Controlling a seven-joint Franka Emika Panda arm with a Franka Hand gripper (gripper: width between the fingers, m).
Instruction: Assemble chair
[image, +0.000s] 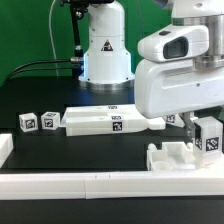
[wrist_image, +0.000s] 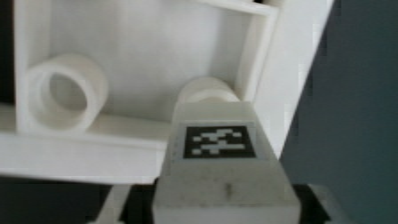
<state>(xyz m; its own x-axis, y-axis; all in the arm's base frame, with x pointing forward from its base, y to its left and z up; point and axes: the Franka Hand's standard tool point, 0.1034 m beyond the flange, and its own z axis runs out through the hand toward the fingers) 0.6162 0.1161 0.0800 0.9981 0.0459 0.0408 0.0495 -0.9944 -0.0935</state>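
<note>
white parts of the chair (image: 170, 157) are seen lying loose on the black table (image: 60, 98), none of them joined. two small tagged cubes (image: 36, 122) are set side by side towards the exterior view's left, and a long slab (image: 100, 121) bearing tags is laid just beside them in the middle. a notched block (image: 168, 158) is placed nearer the plain border rail (image: 100, 186), towards the exterior view's right. the gripper (image: 198, 128) is held low at the exterior view's right, at a tagged block (image: 211, 137) that stands upright on the table. in the wrist view this tagged block (wrist_image: 217, 140) is framed between the two dark fingers (wrist_image: 313, 200), which are partly open and set against its sides. the block is gripped. beyond it, another white part with a raised ring (wrist_image: 68, 90) is seen.
</note>
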